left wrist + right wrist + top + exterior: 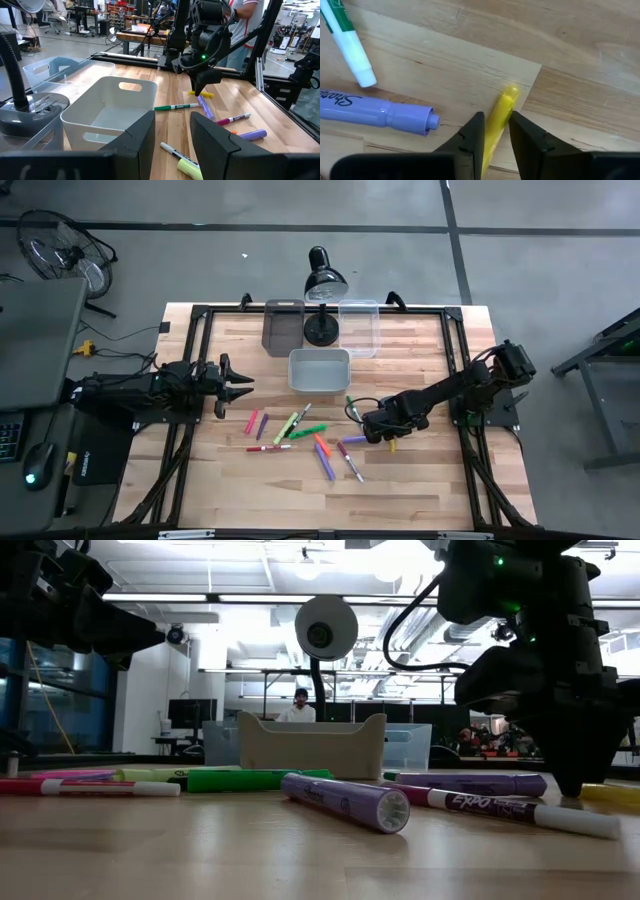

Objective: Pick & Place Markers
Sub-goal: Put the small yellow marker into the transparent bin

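1. Fingers of our right gripper [493,134] squeeze in on a yellow marker [501,114] lying flat on the table [420,490].
2. We think it is light, hard and slippery, so we grab its middle.
3. Other markers [300,437] lie nearby.
4. Our left gripper [238,388] waits half open.
5. Farther off, the white bin [319,370] looks empty.
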